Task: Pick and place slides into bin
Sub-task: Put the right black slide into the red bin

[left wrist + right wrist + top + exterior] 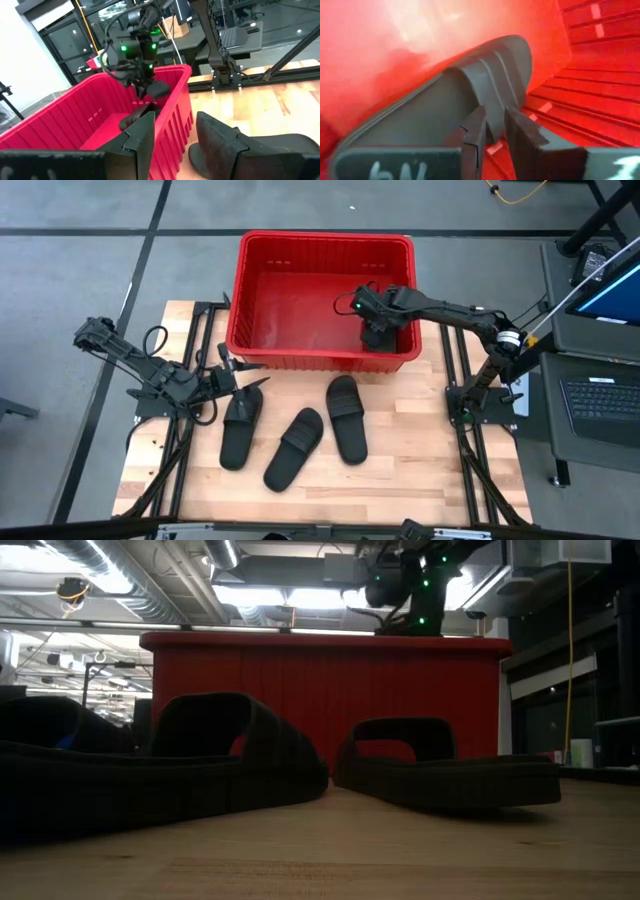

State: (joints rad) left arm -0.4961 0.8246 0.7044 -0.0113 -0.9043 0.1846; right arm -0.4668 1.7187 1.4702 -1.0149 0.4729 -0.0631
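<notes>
Right tool is down inside the large bright red ribbed plastic bin, at its right-hand near corner, fingers pinched on the edge of one matte black rubbery slide sandal. From the right wrist view that held slide hangs tilted against the red wall, not yet lying on the bin floor.

Three more black slides lie on the wooden worktop in front of the bin: left one, middle one, right one. Left tool hovers just beside the left slide with its fingers spread and nothing between them.

Risks for you to watch:
- The pinch is on a thin edge only; the rubbery slide could slip or swing early.
- Released here, it may wedge upright against the wall rather than drop flat, crowding later drops.
- On withdrawal, the right tool could snag the bin's thick rim and drag the bin.
</notes>
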